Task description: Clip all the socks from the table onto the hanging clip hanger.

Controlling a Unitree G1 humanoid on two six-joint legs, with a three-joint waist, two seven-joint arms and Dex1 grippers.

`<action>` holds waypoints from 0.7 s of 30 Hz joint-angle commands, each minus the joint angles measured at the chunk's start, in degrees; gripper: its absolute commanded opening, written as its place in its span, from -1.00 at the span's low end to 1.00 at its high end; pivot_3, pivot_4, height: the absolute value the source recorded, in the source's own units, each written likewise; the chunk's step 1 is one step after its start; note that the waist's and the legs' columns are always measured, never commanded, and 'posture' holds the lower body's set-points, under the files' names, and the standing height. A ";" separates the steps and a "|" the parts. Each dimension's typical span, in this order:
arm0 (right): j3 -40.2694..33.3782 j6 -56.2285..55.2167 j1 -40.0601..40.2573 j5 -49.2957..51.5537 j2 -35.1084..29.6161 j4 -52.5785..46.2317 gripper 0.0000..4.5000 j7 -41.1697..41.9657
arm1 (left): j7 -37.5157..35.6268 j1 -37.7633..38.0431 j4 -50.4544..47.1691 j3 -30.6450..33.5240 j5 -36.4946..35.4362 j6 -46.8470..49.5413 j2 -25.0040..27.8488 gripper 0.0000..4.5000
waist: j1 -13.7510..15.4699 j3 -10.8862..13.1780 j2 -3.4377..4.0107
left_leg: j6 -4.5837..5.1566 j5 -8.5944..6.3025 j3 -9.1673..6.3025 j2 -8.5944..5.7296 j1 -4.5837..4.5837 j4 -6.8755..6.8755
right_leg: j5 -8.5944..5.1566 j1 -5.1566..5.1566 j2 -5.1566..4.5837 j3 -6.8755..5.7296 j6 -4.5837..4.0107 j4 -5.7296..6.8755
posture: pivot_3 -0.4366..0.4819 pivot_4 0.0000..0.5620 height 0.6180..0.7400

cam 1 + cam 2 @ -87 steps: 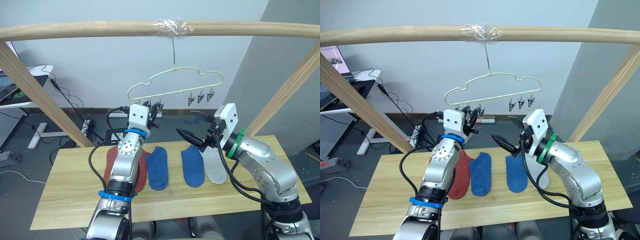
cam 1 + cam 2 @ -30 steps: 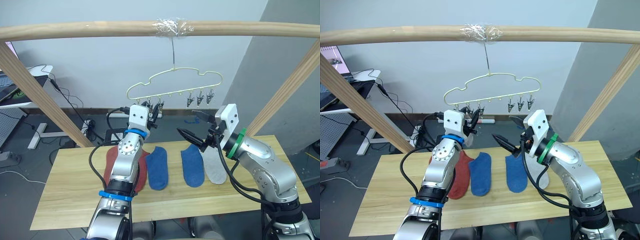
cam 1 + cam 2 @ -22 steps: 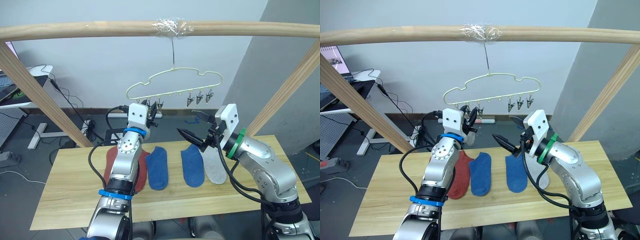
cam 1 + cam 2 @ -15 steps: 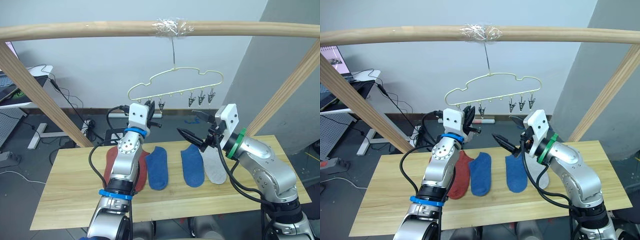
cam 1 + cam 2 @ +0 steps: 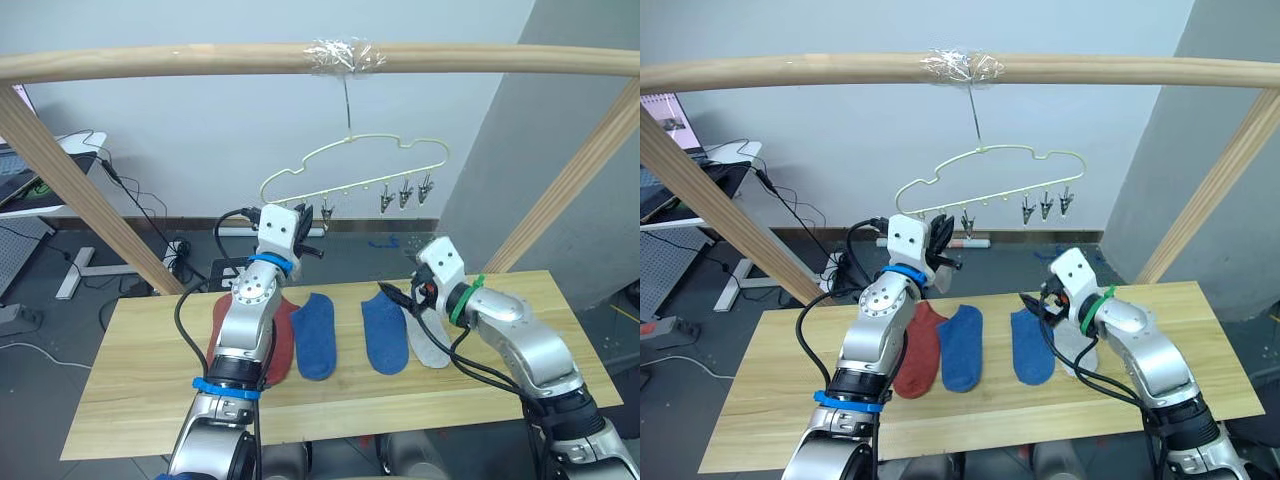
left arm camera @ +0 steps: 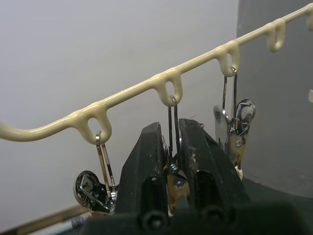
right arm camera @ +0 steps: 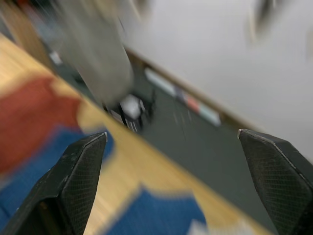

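The pale yellow-green clip hanger (image 5: pixel 350 160) hangs tilted from the wooden beam (image 5: pixel 200 58), its left end lower. My left gripper (image 6: pixel 170 142) is raised to that end and shut on the middle one of three dark clips (image 6: pixel 172 166). Three more clips (image 5: pixel 406 192) dangle free at the right end. On the table (image 5: pixel 140 400) lie a rust-red sock (image 5: pixel 222 330) partly behind my left arm, two blue socks (image 5: pixel 316 335) (image 5: pixel 384 333) and a light grey sock (image 5: pixel 432 338). My right gripper (image 5: pixel 390 292) is open, well above the far ends of the right blue and grey socks.
Slanted wooden posts (image 5: pixel 80 190) (image 5: pixel 570 180) of the frame flank the table on both sides. Behind on the left stands a desk (image 5: pixel 30 170), with cables (image 5: pixel 150 215) on the floor. Bare tabletop lies in front of the socks and toward both ends.
My right gripper has dropped partway down toward the socks. The hanger has barely moved, while my left gripper has closed on its clip.
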 commanded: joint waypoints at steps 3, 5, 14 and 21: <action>2.70 -5.74 -3.77 -6.52 0.78 16.24 1.00 -0.24 | -3.28 0.83 -5.76 1.08 -2.69 5.07 2.78 -0.91 | -0.44 -0.02 0.03 | 0.00 0.00 0.03 0.00 0.01 0.00 | 0.00 0.00 0.00 0.02 -0.01 0.00 | -0.27 -0.54 1.00; 2.99 -7.09 -4.84 -7.52 1.58 21.59 1.00 0.41 | -3.75 1.73 -7.09 1.36 -3.05 6.14 3.75 -0.91 | -0.45 -0.03 0.05 | 0.00 0.00 0.02 0.00 0.01 0.00 | 0.01 0.00 0.00 0.03 -0.02 0.00 | -0.24 -0.53 1.00; 2.88 -10.34 -5.41 -10.08 3.53 32.54 0.92 2.73 | -3.91 4.42 -11.60 1.52 -3.57 9.80 4.64 -0.91 | -0.33 -0.04 0.07 | 0.00 0.00 0.00 0.00 0.02 -0.01 | 0.02 0.01 0.00 0.02 -0.02 0.01 | -0.19 -0.48 1.00; 1.03 -11.28 -2.40 -9.43 3.96 31.94 -0.04 3.01 | -5.37 6.11 -14.91 1.39 -6.13 13.57 4.85 -0.91 | -0.19 -0.06 0.10 | 0.00 0.00 0.00 0.00 0.07 0.01 | 0.02 0.07 0.00 0.03 -0.02 0.01 | -0.19 -0.49 1.00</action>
